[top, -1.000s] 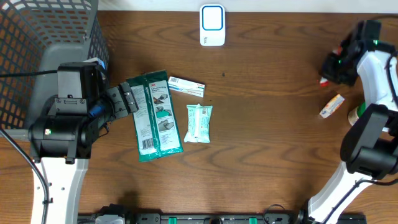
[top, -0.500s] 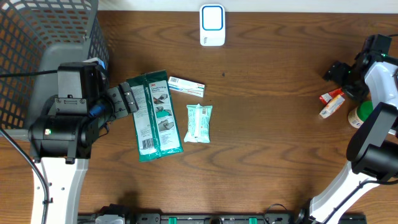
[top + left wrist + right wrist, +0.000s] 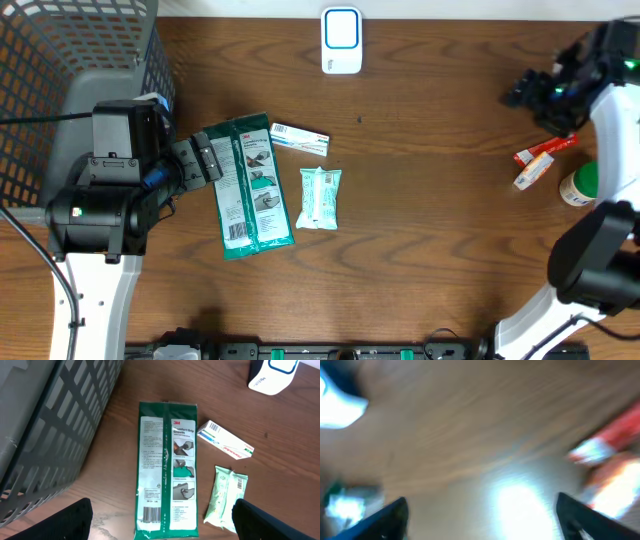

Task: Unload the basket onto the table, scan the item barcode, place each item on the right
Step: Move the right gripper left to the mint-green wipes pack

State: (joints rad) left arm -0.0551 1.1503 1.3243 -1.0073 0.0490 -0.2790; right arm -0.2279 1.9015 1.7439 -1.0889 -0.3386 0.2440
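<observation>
A white scanner (image 3: 341, 40) with a blue face stands at the table's far edge. A green glove pack (image 3: 248, 185) lies flat with its barcode up, and my left gripper (image 3: 207, 160) is open at its left edge, holding nothing. The left wrist view has the pack (image 3: 167, 467) lying between the wide-apart fingers of that gripper (image 3: 162, 522). A white box (image 3: 300, 138) and a pale wipes pack (image 3: 320, 197) lie to its right. My right gripper (image 3: 522, 92) hovers open and empty at the far right, above a red tube (image 3: 545, 150). The right wrist view is blurred.
A grey mesh basket (image 3: 75, 60) fills the far left corner beside my left arm. An orange-and-white tube (image 3: 533, 171) and a green bottle (image 3: 580, 185) lie near the right edge, by the red tube. Bare wood lies between the two groups.
My right gripper opened and let the red tube go onto the table beside the orange tube, then rose and swung left toward the back. The left arm has not moved.
</observation>
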